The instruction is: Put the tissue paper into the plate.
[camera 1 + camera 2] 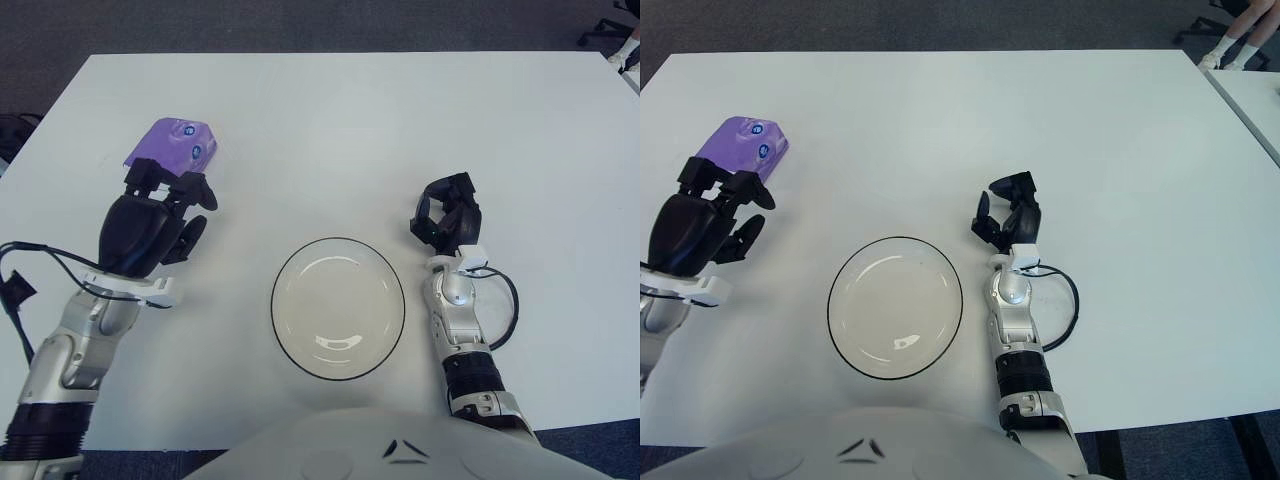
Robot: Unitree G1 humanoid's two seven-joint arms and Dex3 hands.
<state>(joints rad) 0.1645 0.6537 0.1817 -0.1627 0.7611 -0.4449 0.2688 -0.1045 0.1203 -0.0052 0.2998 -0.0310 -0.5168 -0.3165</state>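
Note:
A purple tissue pack (173, 147) lies on the white table at the far left. My left hand (170, 200) hovers just in front of it, fingers spread and holding nothing, its fingertips overlapping the pack's near edge. The round plate (338, 306) with a dark rim lies in the middle near me and has nothing in it. To the right of the plate shows my right hand (446, 215), fingers loosely curled with nothing in them.
The white table (400, 120) stretches wide behind the plate. A black cable (502, 305) loops beside my right forearm. Another table's corner (1250, 90) and someone's feet (1225, 52) show at the far right.

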